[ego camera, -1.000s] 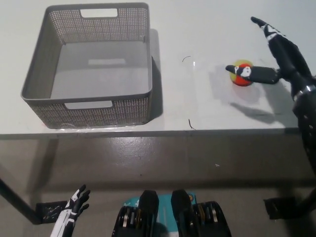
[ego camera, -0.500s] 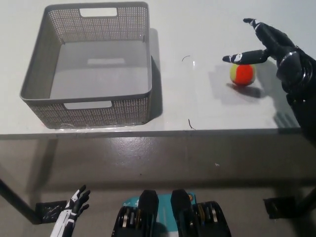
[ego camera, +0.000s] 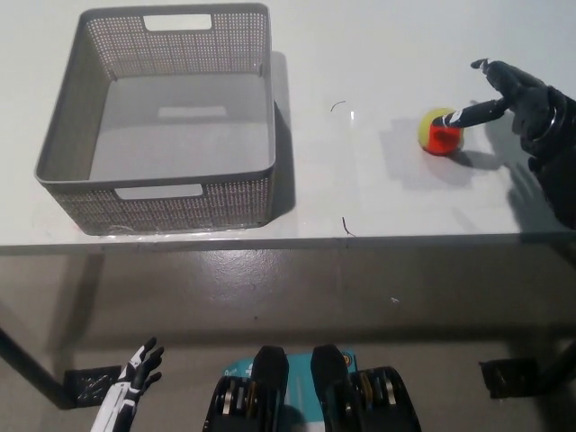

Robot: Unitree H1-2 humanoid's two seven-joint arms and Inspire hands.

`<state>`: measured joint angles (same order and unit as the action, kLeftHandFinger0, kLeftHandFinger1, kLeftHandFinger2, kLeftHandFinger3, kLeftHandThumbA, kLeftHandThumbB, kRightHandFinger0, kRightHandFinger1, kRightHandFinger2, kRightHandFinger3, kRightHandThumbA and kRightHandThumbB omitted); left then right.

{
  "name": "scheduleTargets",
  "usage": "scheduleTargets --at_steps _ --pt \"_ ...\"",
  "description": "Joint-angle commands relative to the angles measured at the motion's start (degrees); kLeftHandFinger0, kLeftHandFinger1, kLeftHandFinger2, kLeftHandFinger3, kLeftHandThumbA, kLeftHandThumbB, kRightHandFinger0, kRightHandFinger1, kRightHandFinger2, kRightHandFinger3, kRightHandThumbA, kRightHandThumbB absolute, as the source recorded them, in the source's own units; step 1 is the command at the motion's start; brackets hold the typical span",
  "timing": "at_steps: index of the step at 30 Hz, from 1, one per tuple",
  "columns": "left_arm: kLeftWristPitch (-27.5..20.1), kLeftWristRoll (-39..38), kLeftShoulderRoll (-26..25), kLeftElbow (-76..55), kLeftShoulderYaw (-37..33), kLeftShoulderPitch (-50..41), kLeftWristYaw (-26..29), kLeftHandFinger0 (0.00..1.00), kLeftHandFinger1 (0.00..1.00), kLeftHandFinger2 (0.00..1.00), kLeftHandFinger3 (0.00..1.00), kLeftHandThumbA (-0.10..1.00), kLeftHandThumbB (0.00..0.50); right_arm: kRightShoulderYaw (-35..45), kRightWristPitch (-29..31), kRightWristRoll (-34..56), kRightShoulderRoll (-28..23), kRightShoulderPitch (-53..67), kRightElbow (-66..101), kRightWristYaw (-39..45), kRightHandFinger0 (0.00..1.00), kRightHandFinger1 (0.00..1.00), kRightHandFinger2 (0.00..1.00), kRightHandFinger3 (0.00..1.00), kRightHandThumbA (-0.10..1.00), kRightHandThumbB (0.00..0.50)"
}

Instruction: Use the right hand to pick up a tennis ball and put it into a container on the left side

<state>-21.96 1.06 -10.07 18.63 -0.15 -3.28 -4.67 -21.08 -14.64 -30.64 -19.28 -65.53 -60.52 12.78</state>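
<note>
A grey floor fills the lower frame below the front edge of a white table [ego camera: 378,193], and at the lower left the white left hand [ego camera: 135,373] hangs low with its fingers spread, holding nothing. Farther back, on the table's right side, the yellow-and-orange tennis ball [ego camera: 440,131] rests with the black right hand [ego camera: 513,94] just beside it at the right edge, fingers apart and one fingertip over the ball's top. At the upper left, well apart from the ball, stands the grey perforated plastic basket [ego camera: 63,135].
</note>
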Motion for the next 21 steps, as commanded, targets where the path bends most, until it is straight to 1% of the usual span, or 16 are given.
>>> scheduleTargets --at_steps 1,4,5,9,21 --pt "-2.08 0.24 -1.28 -0.22 0.06 0.28 -0.67 1.00 1.00 1.00 1.00 1.00 0.270 -0.61 3.65 -0.02 0.38 -5.20 -1.19 -1.55 1.00 1.00 1.00 1.00 1.00 0.459" --pt "-1.56 0.11 -1.22 -0.93 0.05 -0.12 -0.76 1.00 1.00 1.00 1.00 1.00 0.269 -0.63 3.91 0.26 0.97 -5.25 -2.40 -1.75 1.00 1.00 1.00 1.00 1.00 0.470" --pt "-1.61 0.06 -1.18 -0.89 0.01 -0.13 -0.82 1.00 1.00 1.00 1.00 1.00 0.267 -0.88 4.06 0.06 1.11 -5.22 -2.86 -1.93 1.00 1.00 1.00 1.00 1.00 0.488" --pt "-1.99 0.44 -1.41 -0.37 -0.06 0.03 -0.80 1.00 1.00 1.00 1.00 1.00 0.265 -0.97 4.18 0.31 1.59 -5.21 -3.70 -1.93 1.00 1.00 1.00 1.00 1.00 0.500" --pt "-1.44 0.93 -1.41 -0.51 -0.04 0.53 -0.67 1.00 1.00 1.00 1.00 1.00 0.276 -1.67 5.92 0.20 1.93 -5.33 -4.86 -1.20 1.00 1.00 1.00 1.00 1.00 0.493"
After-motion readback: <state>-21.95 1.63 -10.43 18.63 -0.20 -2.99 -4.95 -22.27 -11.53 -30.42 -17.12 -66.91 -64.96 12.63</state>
